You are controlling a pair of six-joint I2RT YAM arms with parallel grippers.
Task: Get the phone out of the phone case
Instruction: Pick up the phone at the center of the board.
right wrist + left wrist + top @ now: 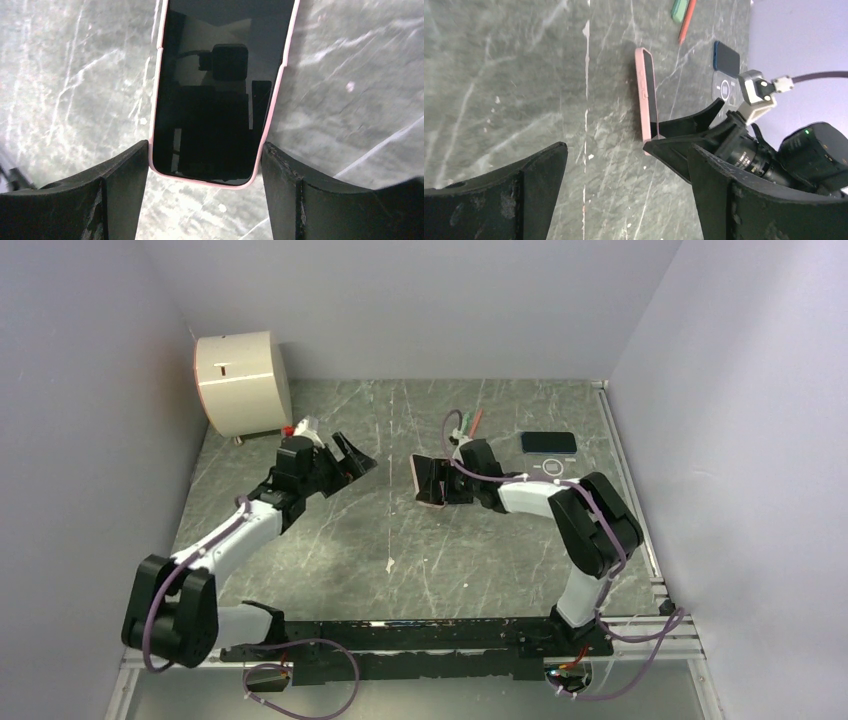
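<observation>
Right now the phone (pixel 215 100) is sitting fully inside its pink phone case (pixel 643 90), and the pair is standing on one long edge near the middle of the table (pixel 400 570), with the dark screen facing the right arm. The right gripper (pixel 206 155) is spanning it across its width. Its jaws are set fairly wide, one finger is pressing each long side of the case near one end, and so it is gripping the case with the phone riding inside. Off to the left, the left gripper (pixel 626 150) is hovering with its jaws spread about as wide as they go. It is holding nothing and staying clear of the case on its back side. A second dark phone (pixel 548 442) is lying flat further back on the right, well apart from the action.

To my eye this is the bracing step, with the case being held up while the free arm is lining up, and no corner is looking lifted yet. The next move is probably calling for the left fingers to come in and pry a corner of the rim or push from the back. The squeeze on the sides may be pinning the phone in place, so it may be needing to ease
</observation>
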